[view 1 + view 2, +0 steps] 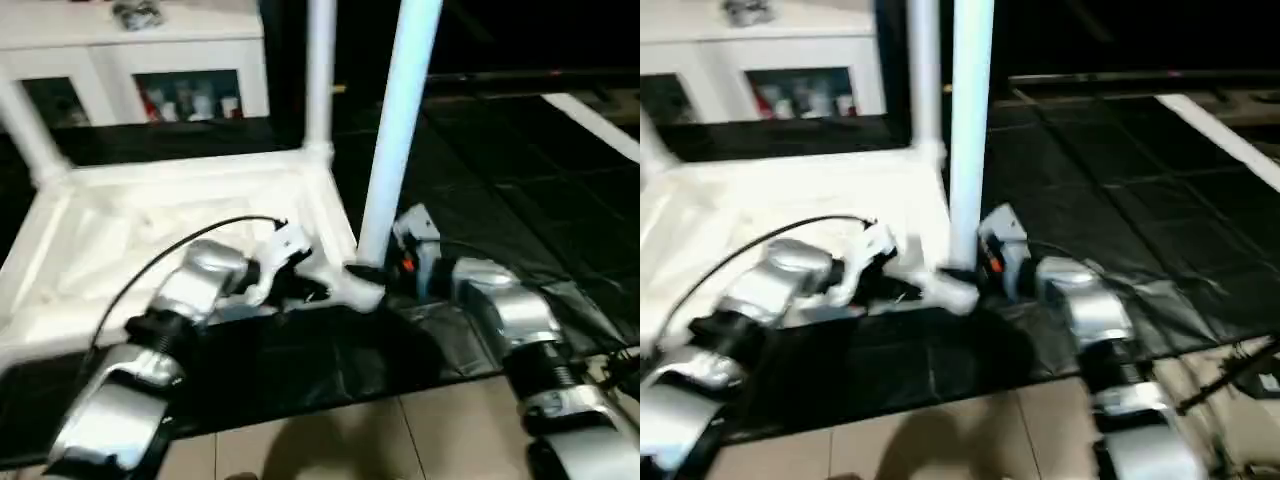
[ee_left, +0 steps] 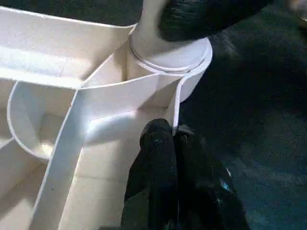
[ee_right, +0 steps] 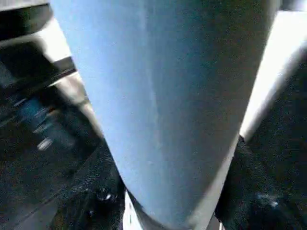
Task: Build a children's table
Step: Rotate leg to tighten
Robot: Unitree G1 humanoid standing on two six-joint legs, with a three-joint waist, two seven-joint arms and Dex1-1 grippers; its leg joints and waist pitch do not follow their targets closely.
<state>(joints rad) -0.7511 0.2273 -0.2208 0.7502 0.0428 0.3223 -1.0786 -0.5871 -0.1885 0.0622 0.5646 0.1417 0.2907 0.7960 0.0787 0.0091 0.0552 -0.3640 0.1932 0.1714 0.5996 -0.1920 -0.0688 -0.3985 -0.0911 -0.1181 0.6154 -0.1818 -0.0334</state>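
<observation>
Black table mat, white cabinet behind

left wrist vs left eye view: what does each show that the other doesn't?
Left wrist: close up, the left gripper shut, its black fingertips against the thin wall of the table top beside the corner socket, plus the ribs inside the underside.

Left eye: two more upright legs, one at the far corner and one at the left, the white cabinet behind, the black mat, and the right gripper at the base of the near leg.

Both: that leg standing in the socket.
</observation>
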